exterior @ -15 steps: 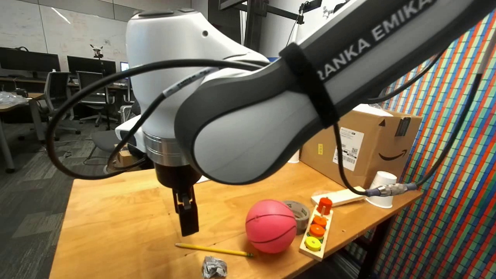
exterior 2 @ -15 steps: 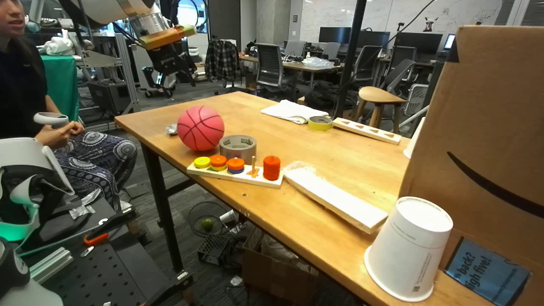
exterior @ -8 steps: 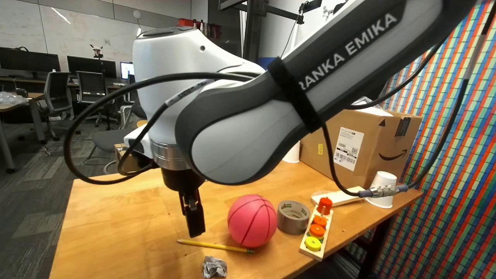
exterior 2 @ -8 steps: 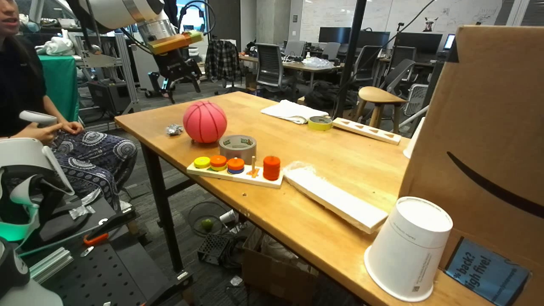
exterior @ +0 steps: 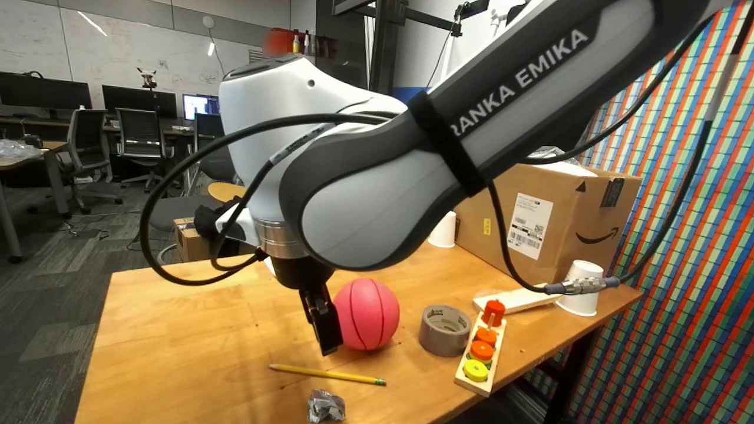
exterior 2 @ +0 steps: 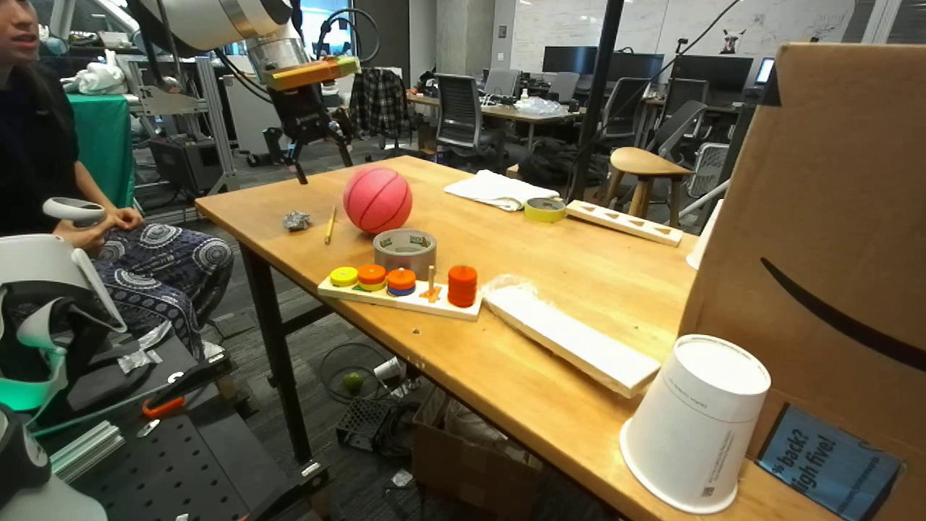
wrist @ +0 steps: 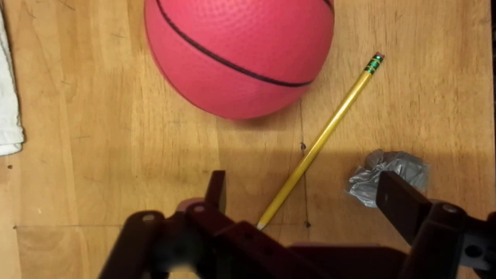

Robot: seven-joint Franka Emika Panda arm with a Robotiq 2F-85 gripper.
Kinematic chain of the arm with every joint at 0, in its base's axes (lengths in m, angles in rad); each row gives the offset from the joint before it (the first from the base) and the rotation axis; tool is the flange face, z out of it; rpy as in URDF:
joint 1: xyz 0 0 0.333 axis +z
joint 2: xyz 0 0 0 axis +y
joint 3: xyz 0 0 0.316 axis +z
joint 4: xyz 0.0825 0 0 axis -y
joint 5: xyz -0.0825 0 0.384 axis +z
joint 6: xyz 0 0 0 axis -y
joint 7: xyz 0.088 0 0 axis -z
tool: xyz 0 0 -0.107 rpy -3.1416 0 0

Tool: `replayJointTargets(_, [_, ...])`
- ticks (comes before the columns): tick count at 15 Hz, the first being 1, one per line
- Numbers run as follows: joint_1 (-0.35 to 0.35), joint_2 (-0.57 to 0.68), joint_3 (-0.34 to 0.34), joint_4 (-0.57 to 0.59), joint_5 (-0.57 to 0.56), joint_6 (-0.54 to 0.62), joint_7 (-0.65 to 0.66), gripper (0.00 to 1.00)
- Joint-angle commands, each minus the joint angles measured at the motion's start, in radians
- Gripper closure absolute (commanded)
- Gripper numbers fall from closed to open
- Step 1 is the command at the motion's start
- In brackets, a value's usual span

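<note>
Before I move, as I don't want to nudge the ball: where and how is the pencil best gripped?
Probably grip the pencil just tipward of middle, from straight above, jaws closing across its width: it lies flat and slim on the table, and the ball sits nearer its eraser end.

wooden table bearing | pink ball | pencil | silver wad | grey tape roll | cloth

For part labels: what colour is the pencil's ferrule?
The pencil's ferrule is green with yellow bands; clearest in the wrist view.
</note>
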Motion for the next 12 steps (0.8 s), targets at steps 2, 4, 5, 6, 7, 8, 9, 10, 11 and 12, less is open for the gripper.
replayJointTargets(2, [-0.001,0.028,0.004,0.035,0.009,0.000,-0.139,0.00])
replayJointTargets(4, [-0.002,0.058,-0.001,0.052,0.005,-0.034,-0.177,0.00])
replayJointTargets(5, [-0.007,0.071,-0.007,0.056,0.008,-0.052,-0.194,0.00])
replayJointTargets(6, [-0.013,0.081,-0.014,0.055,0.010,-0.066,-0.207,0.00])
replayJointTargets(7, [-0.020,0.090,-0.022,0.055,0.007,-0.081,-0.220,0.00])
replayJointTargets(8, [-0.026,0.097,-0.031,0.056,0.000,-0.099,-0.230,0.00])
replayJointTargets(9, [-0.032,0.107,-0.042,0.061,-0.009,-0.113,-0.238,0.00])
replayJointTargets(10, [-0.039,0.109,-0.054,0.065,-0.023,-0.134,-0.254,0.00])
replayJointTargets(11, [-0.045,0.111,-0.065,0.071,-0.038,-0.156,-0.268,0.00])
replayJointTargets(12, [-0.050,0.114,-0.076,0.082,-0.059,-0.179,-0.281,0.00])
